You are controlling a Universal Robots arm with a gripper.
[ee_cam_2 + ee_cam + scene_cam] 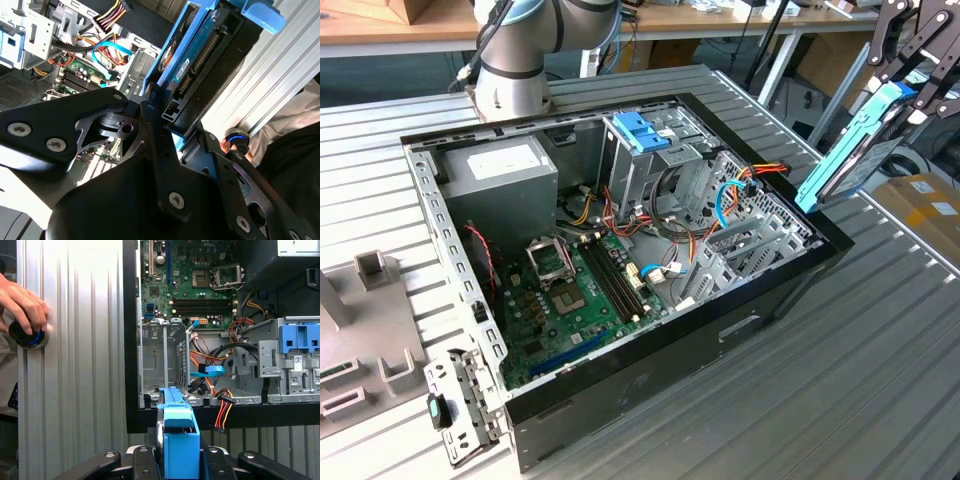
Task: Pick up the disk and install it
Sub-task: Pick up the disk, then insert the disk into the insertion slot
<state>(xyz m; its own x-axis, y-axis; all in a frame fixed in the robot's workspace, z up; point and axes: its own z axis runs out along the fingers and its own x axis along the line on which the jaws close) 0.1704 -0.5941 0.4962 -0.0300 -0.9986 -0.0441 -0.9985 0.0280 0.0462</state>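
Blue-railed dark grey disk (865,155); black hand (179,459); green motherboard (560,305); ribbed silver table (880,360)

Arm (520,60) has the usual chunky tube look: fat round joints (510,90) in matte silver-grey, with pale blue caps (532,10) on them. A black cable (480,45) runs along the side facing the exterior view's left.

Gripper (910,85) is black with pale fingertips, built from flat bar links (55,130) with rounded ends, sort of a scissor linkage. Every pivot gets a shiny silver screw (176,200), easy to spot in both wrist views. There's a darker round hub (117,125) tucked between the plates, and the link edges look cleanly cut.
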